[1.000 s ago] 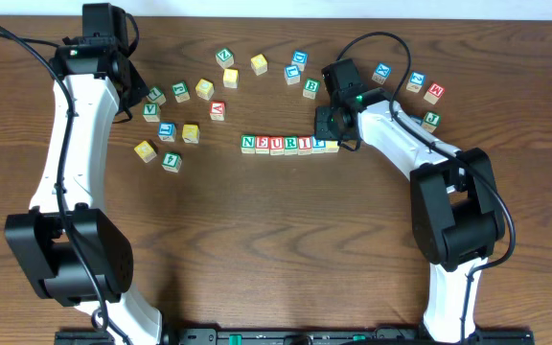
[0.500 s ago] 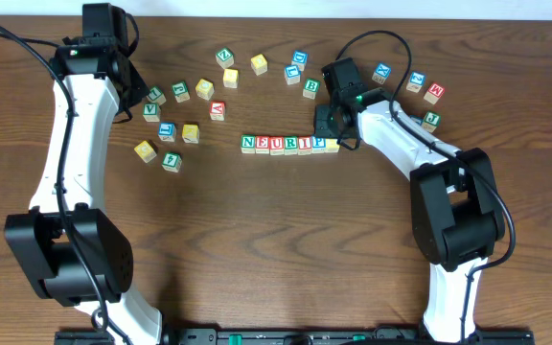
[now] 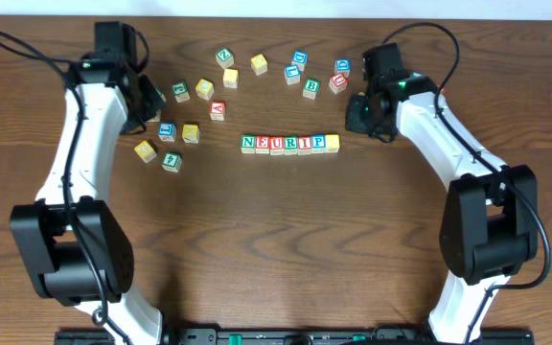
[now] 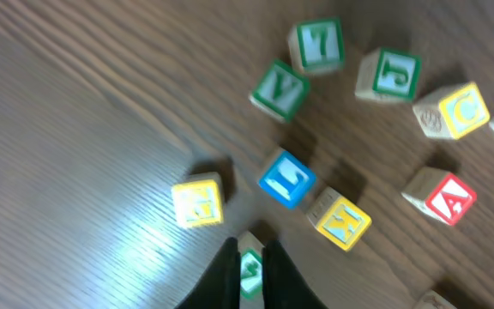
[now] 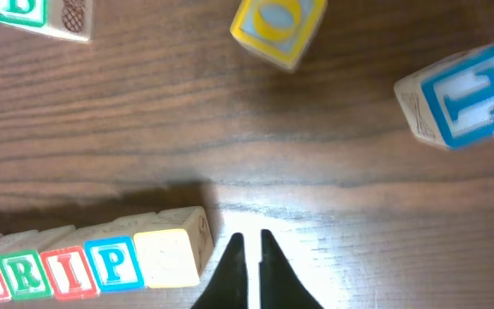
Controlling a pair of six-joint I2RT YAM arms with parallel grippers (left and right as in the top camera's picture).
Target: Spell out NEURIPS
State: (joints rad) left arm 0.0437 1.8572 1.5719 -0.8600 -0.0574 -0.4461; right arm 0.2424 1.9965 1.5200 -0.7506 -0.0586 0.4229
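Row: we see the row of cubes (image 3: 290, 144) just above the centre of the overhead frame. It reads N, E, U, R, I, P, the cubes touching side by side on the surface (image 3: 276, 240).
Row's end: a yellow-faced cube (image 3: 333, 143) closes the row at its right end, against the P.
Right claw: in its wrist view the right claw (image 5: 252, 240) sits low in the frame, just right of the yellow-faced cube and apart from it. Its fingers are drawn together to a thin slit, and we see nothing held.
Left claw: the left claw (image 4: 249, 249) is at the bottom of its wrist view, fingers all but together and gripping nothing. A green-lettered cube (image 4: 250, 268) on the surface shows through the slit.
Loose cubes: the loose cubes (image 3: 230, 79) lie scattered across the upper part of the overhead frame, above the row.
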